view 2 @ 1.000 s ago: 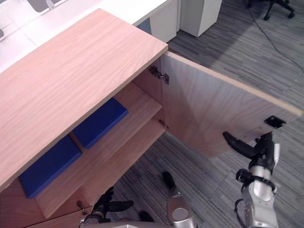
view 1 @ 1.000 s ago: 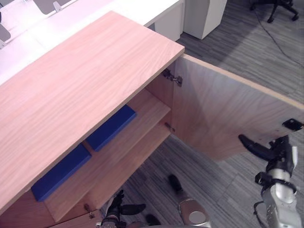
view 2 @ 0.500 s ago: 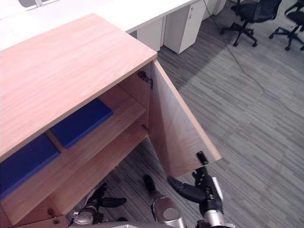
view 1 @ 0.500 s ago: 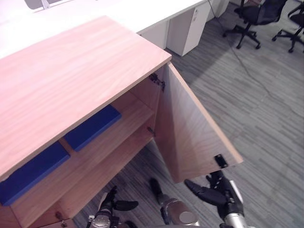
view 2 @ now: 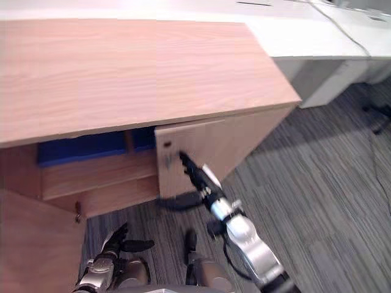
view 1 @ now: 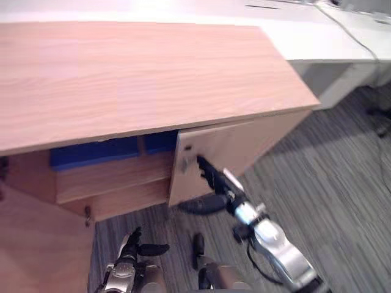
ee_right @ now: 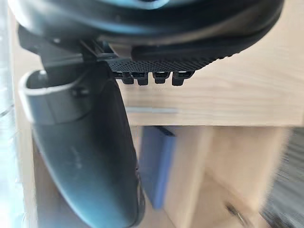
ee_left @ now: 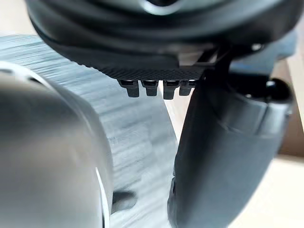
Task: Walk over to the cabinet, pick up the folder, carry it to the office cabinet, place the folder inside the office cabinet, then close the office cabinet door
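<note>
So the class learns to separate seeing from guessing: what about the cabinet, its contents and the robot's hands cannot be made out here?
1. Blue folders: in the eye views, mostly hidden by the cabinet top and right door; their number is unclear.
2. Right hand: whether its straight fingers touch the right door is too small to tell in the eye views.
3. Left door: cut off by the eye views' lower left edge.

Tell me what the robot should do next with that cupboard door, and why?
Probably push the right door the last bit shut with the right hand. Its straight fingers lie against the door's face, and the door seems to stand slightly out from the office cabinet, with the blue folders on the shelf inside.
</note>
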{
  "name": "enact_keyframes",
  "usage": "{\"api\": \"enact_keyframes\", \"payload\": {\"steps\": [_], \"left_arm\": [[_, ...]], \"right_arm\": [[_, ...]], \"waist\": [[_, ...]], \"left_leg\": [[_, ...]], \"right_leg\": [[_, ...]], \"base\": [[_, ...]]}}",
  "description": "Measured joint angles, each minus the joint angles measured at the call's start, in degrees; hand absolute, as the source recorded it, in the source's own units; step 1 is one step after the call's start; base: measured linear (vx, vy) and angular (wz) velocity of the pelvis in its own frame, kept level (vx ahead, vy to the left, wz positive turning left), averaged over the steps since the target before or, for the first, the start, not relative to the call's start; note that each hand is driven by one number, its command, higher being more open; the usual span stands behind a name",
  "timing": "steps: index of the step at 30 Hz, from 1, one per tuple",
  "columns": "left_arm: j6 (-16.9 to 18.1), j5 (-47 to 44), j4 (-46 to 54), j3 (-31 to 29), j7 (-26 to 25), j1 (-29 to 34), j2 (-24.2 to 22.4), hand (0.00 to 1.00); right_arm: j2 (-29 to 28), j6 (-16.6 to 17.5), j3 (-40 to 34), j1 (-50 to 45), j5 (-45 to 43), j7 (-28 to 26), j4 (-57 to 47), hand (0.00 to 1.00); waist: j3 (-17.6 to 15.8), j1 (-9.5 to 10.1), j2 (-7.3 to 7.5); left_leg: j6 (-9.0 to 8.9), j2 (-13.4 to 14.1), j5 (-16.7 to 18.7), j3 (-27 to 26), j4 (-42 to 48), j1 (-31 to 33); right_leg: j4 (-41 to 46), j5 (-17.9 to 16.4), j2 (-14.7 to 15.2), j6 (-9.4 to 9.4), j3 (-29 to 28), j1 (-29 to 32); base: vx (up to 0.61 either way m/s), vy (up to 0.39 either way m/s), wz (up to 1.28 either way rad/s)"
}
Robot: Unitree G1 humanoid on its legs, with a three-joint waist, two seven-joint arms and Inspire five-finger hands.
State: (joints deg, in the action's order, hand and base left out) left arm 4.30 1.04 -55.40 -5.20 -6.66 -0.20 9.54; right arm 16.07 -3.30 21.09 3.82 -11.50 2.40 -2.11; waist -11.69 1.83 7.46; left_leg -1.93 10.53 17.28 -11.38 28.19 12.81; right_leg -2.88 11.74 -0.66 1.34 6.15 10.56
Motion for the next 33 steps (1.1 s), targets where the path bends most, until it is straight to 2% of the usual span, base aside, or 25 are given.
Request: {"api": "enact_keyframes", "payload": {"steps": [3, 5, 8, 10, 12, 15, 17, 19, 21, 22, 23, 24, 25, 27, 31, 33], "left_arm": [[-0.2, -0.3, 0.1, -1.8, -0.8, 0.4, 0.0, 1.00], [-0.1, -1.2, 1.3, -2.6, -0.8, 1.2, -0.5, 1.00], [0.6, -2.4, 1.8, -4.8, -1.1, 2.6, -0.7, 1.00], [0.7, -2.9, 1.8, -4.8, -1.2, 3.4, -0.8, 1.00], [0.9, -3.4, 1.9, -5.8, -1.2, 4.2, -1.3, 1.00], [1.1, -3.4, 3.7, -6.2, -1.3, 5.7, -1.9, 1.00], [1.6, -3.5, 4.6, -6.3, -1.2, 7.0, -2.2, 1.00], [1.7, -4.2, 6.2, -6.2, -1.0, 8.1, -2.6, 1.00], [1.8, -4.5, 6.5, -6.0, -0.8, 8.1, -3.2, 1.00], [1.9, -4.6, 6.9, -5.6, -0.7, 8.1, -3.4, 1.00], [2.3, -4.9, 8.1, -5.2, -0.6, 8.2, -4.1, 1.00], [2.8, -5.5, 8.6, -4.6, -0.6, 8.3, -4.2, 1.00], [3.7, -6.1, 9.4, -3.9, -0.6, 8.3, -4.2, 1.00], [4.5, -7.6, 10.3, -4.0, -0.6, 8.5, -4.8, 1.00], [4.7, -12.3, 10.4, -7.1, -0.7, 10.6, -5.4, 1.00], [4.8, -14.8, 11.3, -11.4, -0.7, 11.6, -5.5, 1.00]], "right_arm": [[-0.1, -0.2, -5.8, 5.5, 0.4, 3.6, 7.4, 1.00], [0.6, -0.1, -8.7, 12.0, 0.5, 5.6, 15.0, 1.00], [1.3, 2.8, -8.7, 12.0, 0.5, 5.8, 15.6, 1.00], [2.0, 3.5, -9.3, 11.9, 0.8, 6.0, 15.6, 1.00], [2.0, 5.0, -10.3, 10.3, 1.7, 5.9, 14.6, 1.00], [2.5, 7.2, -12.2, 3.4, 1.7, 5.1, 10.2, 1.00], [2.7, 8.2, -11.6, -1.1, 2.8, 2.6, 8.5, 1.00], [2.3, 9.3, -11.0, -6.4, 4.9, 0.6, 8.3, 1.00], [1.6, 9.6, -10.8, -10.0, 7.5, -0.8, 10.1, 1.00], [0.9, 9.8, -10.9, -11.5, 10.1, -1.2, 12.2, 1.00], [-0.2, 10.1, -11.2, -12.3, 13.1, -1.3, 16.5, 1.00], [-1.0, 10.1, -11.3, -12.4, 14.4, -1.4, 19.0, 1.00], [-3.0, 10.1, -12.2, -12.5, 17.3, -1.0, 23.9, 1.00], [-6.4, 10.1, -14.0, -11.0, 21.7, 0.2, 31.3, 1.00], [-9.2, 9.9, -16.6, -8.3, 22.4, 2.6, 38.0, 1.00], [-9.8, 9.8, -20.3, -6.9, 22.2, 4.7, 40.1, 1.00]], "waist": [[-0.5, 0.01, -0.60], [-1.3, 0.76, -1.36], [-2.7, 0.84, -1.80], [-3.0, 1.13, -2.33], [-3.2, 1.12, -2.53], [-3.6, 1.16, -3.23], [-3.6, 1.36, -3.41], [-3.6, 1.45, -3.88], [-3.6, 1.36, -5.15], [-3.5, 1.33, -5.82], [-3.5, 1.33, -6.78], [-3.1, 1.42, -7.01], [-2.5, 1.86, -6.82], [-2.3, 3.18, -6.95], [-1.7, 4.95, -8.03], [-1.6, 5.51, -8.09]], "left_leg": [[0.13, -0.2, -0.1, 0.7, -0.3, 0.0], [0.08, -0.6, -0.1, 1.5, -0.7, -0.1], [0.44, -1.3, -0.7, 2.5, -2.1, -0.2], [0.82, -1.8, -1.6, 3.3, -3.2, -0.1], [1.10, -3.0, -2.8, 4.5, -5.8, 0.0], [0.65, -4.6, -5.6, 6.4, -9.1, -0.1], [0.55, -5.2, -6.4, 7.4, -10.4, -0.2], [0.42, -6.0, -6.5, 9.5, -10.6, 0.1], [0.59, -6.8, -6.9, 12.8, -10.3, 0.1], [0.85, -7.3, -7.1, 14.7, -10.5, -0.1], [0.82, -8.2, -7.7, 17.4, -11.5, -0.6], [0.79, -8.7, -8.4, 19.1, -12.3, -0.8], [0.51, -10.1, -9.5, 21.9, -13.4, -1.0], [-0.12, -11.8, -10.4, 25.2, -13.9, -0.9], [-1.59, -12.7, -11.9, 29.4, -15.4, -2.4], [-2.44, -13.4, -15.0, 32.4, -18.8, -3.6]], "right_leg": [[0.0, -0.2, 0.1, 0.13, 0.5, -0.4], [0.0, -1.1, 0.4, 0.58, 1.2, -0.7], [-0.3, -1.8, 0.7, 0.21, 1.6, -0.8], [-1.0, -2.6, 0.8, 0.96, 1.6, -0.9], [-2.0, -3.6, 1.3, 1.88, 1.6, -0.8], [-2.0, -3.9, 2.1, 1.99, 1.8, -0.7], [-1.9, -3.8, 2.6, 1.98, 2.5, -0.7], [-0.3, -4.3, 3.3, 1.52, 4.1, -0.8], [4.0, -6.9, 3.7, 2.46, 5.2, -0.5], [7.1, -8.3, 3.8, 2.07, 4.8, -0.3], [10.1, -9.2, 4.2, 1.86, 1.2, -0.3], [10.9, -9.8, 4.5, 1.90, 0.3, -0.4], [11.5, -12.0, 5.8, 2.16, 0.7, -1.1], [11.3, -14.5, 7.5, 2.50, 3.8, -3.0], [9.2, -14.9, 8.0, 2.23, 9.6, -7.8], [7.6, -15.0, 8.5, 2.17, 13.7, -10.5]], "base": [[0.02, 0.051, 0.17], [-0.02, 0.031, 0.23], [-0.03, 0.007, 0.16], [-0.05, 0.008, 0.19], [-0.02, 0.014, 0.26], [0.01, 0.013, 0.52], [0.05, 0.044, 0.44], [0.07, 0.057, 0.53], [0.10, 0.059, 0.77], [0.16, 0.077, 1.31], [0.16, 0.111, 1.22], [0.20, 0.171, 1.53], [0.21, 0.148, 1.35], [0.19, 0.036, 1.30], [0.08, -0.034, 0.87], [0.03, -0.060, 1.02]]}}
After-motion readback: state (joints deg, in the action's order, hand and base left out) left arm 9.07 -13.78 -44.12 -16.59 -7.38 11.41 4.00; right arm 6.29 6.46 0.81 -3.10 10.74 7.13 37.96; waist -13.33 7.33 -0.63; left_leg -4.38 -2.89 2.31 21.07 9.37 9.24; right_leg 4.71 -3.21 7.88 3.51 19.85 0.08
